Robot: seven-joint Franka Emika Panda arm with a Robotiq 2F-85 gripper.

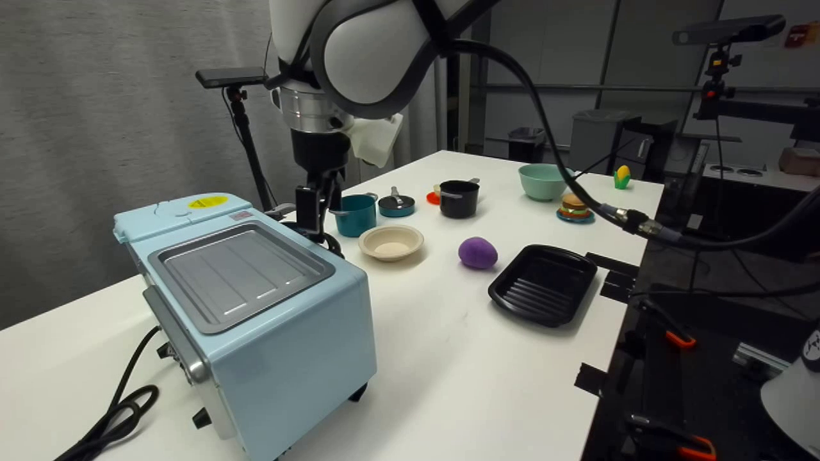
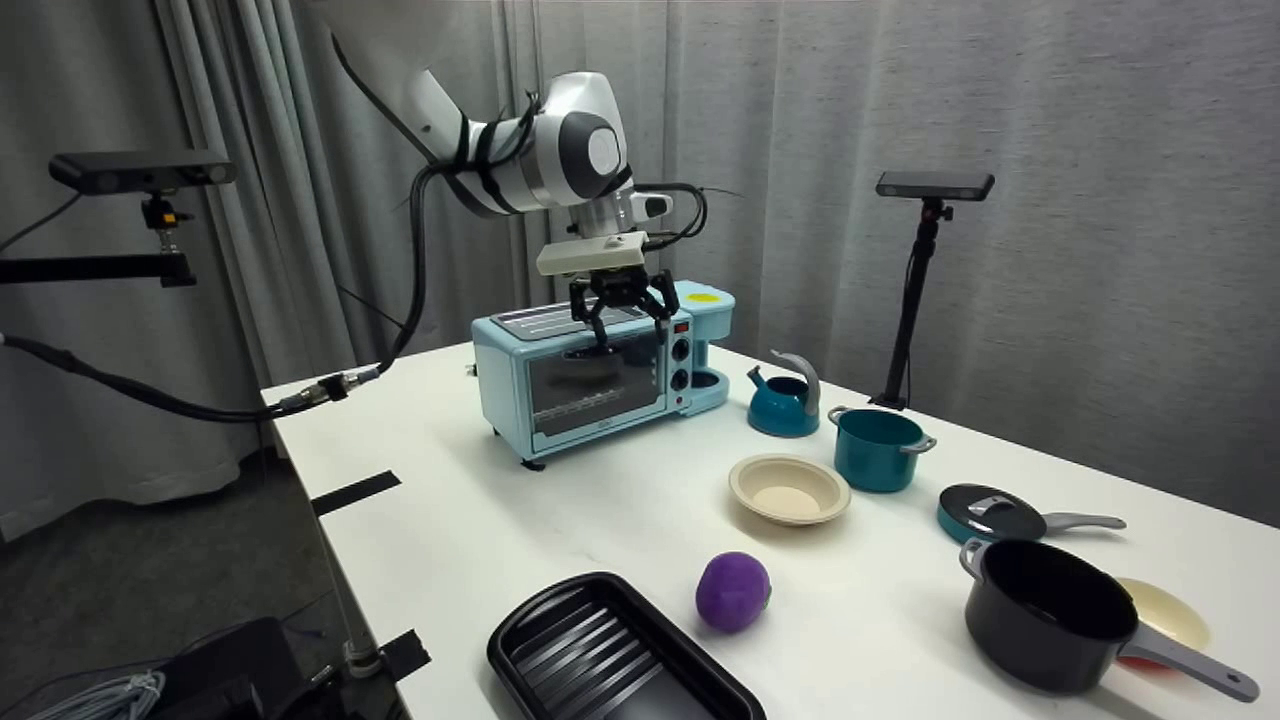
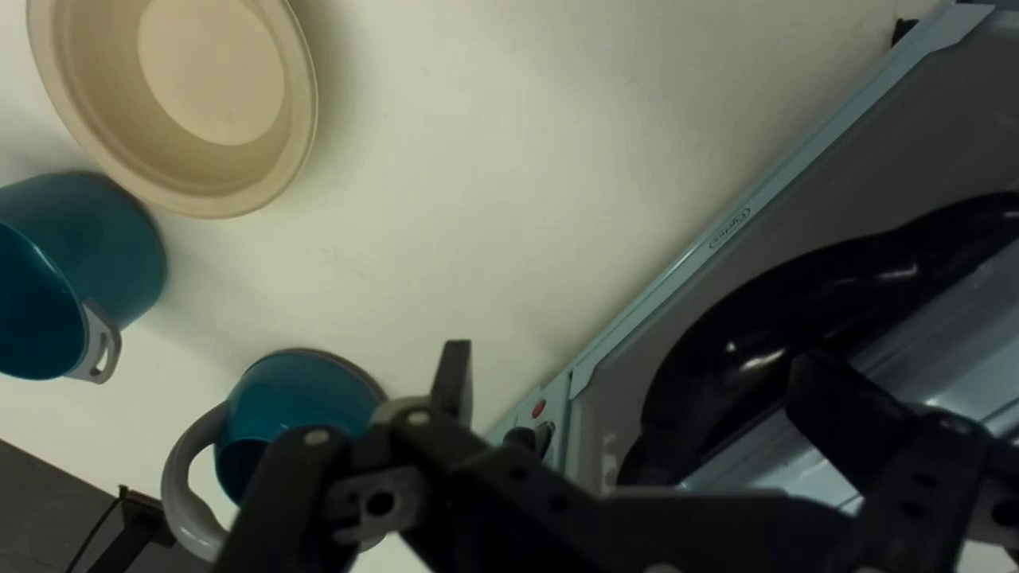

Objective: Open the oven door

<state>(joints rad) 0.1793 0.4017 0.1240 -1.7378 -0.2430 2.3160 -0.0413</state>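
The pale-blue oven (image 1: pixel 301 365) (image 2: pixel 502 385) stands on the table, its grey tray top facing up. Its dark glass door (image 2: pixel 570 400) looks shut; that face is hidden in an exterior view. In the wrist view the door (image 3: pixel 876 171) runs diagonally at the right, with a black curved handle (image 3: pixel 716 358). My gripper (image 2: pixel 632 338) points down at the door's upper part, beside the knobs. It is open, its fingers (image 3: pixel 633 362) spread wide, one by the knob panel, one over the handle. Whether that finger touches the handle I cannot tell. The gripper (image 1: pixel 317 214) is partly hidden behind the oven.
A teal kettle (image 2: pixel 783 408), a teal pot (image 2: pixel 872 460) and a beige bowl (image 2: pixel 788 492) stand near the oven's front. A purple toy (image 2: pixel 732 592), a black tray (image 2: pixel 610 650) and a black saucepan (image 2: pixel 1040 630) lie farther off. A black cord (image 1: pixel 122 416) lies behind the oven.
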